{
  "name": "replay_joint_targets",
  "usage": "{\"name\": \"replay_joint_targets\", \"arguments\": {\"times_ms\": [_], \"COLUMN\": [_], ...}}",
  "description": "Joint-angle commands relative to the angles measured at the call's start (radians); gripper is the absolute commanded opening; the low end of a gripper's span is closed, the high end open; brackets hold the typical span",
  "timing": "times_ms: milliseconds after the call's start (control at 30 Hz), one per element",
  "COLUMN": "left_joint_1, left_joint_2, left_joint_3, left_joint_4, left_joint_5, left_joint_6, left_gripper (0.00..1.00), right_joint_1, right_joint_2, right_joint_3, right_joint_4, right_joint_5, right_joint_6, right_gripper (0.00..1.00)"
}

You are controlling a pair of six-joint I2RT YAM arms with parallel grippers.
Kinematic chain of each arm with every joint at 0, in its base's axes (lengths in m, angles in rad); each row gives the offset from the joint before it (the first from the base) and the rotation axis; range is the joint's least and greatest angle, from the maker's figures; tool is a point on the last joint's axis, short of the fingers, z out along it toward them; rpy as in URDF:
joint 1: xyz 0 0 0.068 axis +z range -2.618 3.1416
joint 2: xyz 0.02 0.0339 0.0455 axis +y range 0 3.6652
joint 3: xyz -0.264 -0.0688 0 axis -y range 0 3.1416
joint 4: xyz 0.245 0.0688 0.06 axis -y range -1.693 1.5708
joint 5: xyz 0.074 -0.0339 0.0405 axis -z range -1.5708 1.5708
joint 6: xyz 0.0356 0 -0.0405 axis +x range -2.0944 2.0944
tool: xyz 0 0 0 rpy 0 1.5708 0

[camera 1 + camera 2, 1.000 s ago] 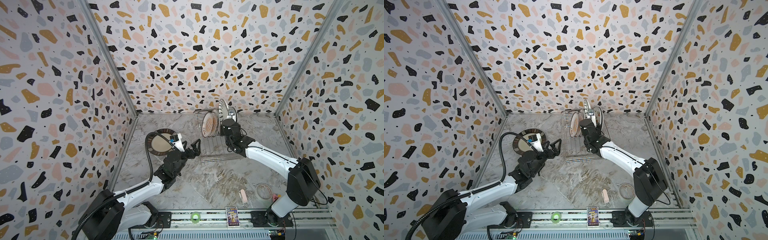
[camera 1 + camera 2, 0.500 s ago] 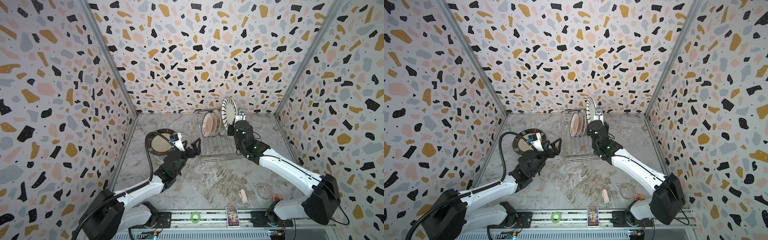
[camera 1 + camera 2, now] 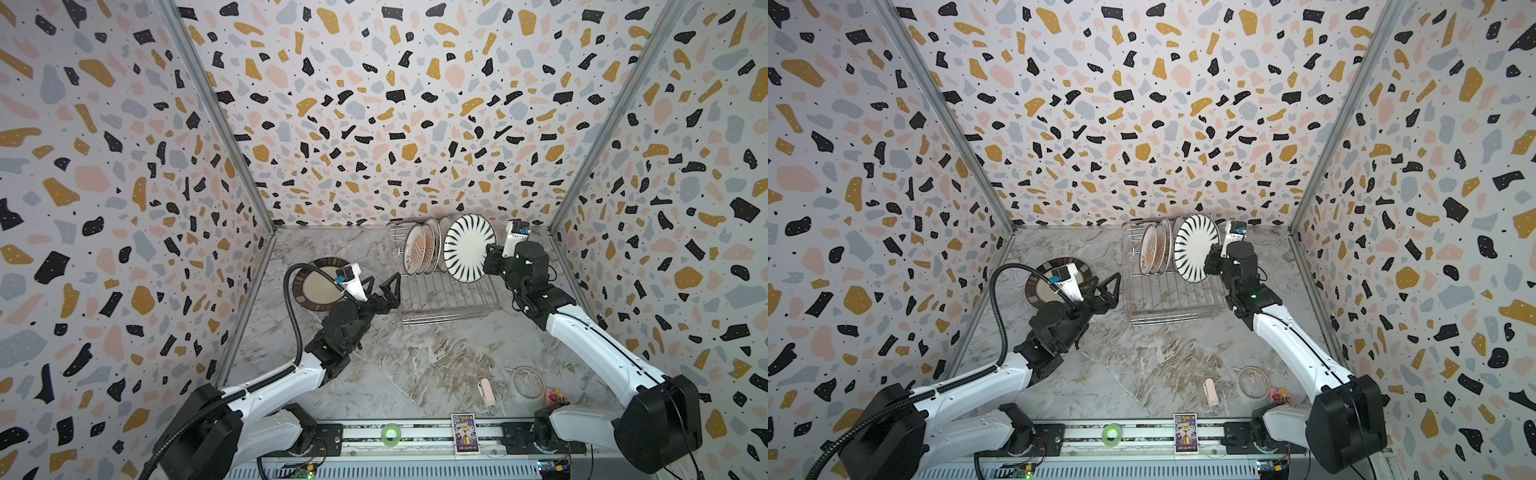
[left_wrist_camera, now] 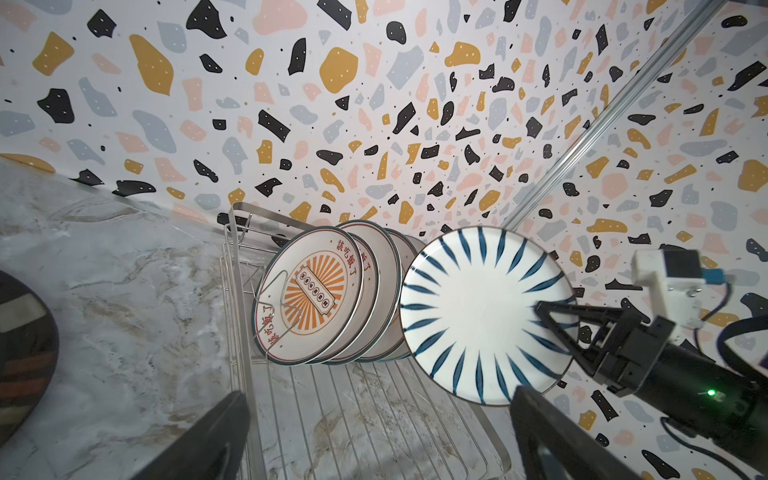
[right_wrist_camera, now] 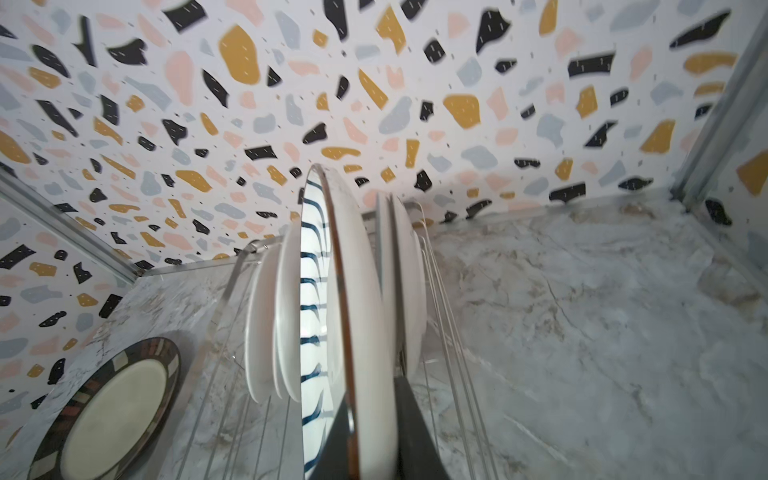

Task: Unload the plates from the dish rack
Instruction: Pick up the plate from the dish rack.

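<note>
Unloading is at the lifting step. Nearer, the left pincer [image 3: 382, 284] hangs wide open and empty beside the dish rack [image 3: 449, 307]; a brown-rimmed plate [image 3: 316, 291] lies on the counter [image 3: 415, 365] at left. Farther, the right pincer [image 3: 487, 261] is closed on the rim of the striped plate [image 3: 465, 249], upright over the rack's right side. Other plates [image 3: 419, 253] stand at its far end. Next, I judge, this plate must be carried clear and laid flat.

Front half of dish rack [image 3: 446, 291] bare, passable. The upright plates [image 3: 415, 253] block its rear. The striped plate [image 3: 467, 245] hangs over its right side. The brown-rimmed plate [image 3: 319, 287] occupies bench [image 3: 395, 365] left; centre open.
</note>
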Motion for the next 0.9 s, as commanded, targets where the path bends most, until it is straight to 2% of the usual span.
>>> {"name": "replay_joint_targets", "arguments": {"times_ms": [0, 133, 467, 600, 733, 867], "left_joint_1": [-0.006, -0.006, -0.006, -0.006, -0.006, 0.003], "left_joint_2": [0.018, 0.017, 0.034, 0.035, 0.027, -0.015], "left_joint_3": [0.0, -0.003, 0.009, 0.014, 0.015, -0.019], "left_joint_4": [0.044, 0.052, 0.038, 0.009, 0.003, 0.023], "left_joint_5": [0.036, 0.062, 0.074, 0.007, 0.065, 0.119], "left_joint_6": [-0.007, 0.004, 0.012, 0.007, 0.017, 0.018], "left_gripper": [1.0, 1.0, 0.99, 1.0, 1.0, 1.0], "right_joint_1": [-0.045, -0.08, -0.094, -0.094, -0.093, -0.093], "right_joint_2": [-0.023, -0.031, -0.134, -0.171, -0.193, -0.237], "right_joint_3": [0.016, -0.015, -0.084, -0.096, -0.105, -0.129], "right_joint_4": [0.151, 0.187, 0.206, 0.21, 0.225, 0.225], "right_joint_5": [-0.247, -0.331, -0.336, -0.376, -0.443, -0.445], "right_joint_6": [0.119, 0.159, 0.191, 0.203, 0.221, 0.226], "right_gripper": [0.08, 0.08, 0.07, 0.07, 0.07, 0.07]}}
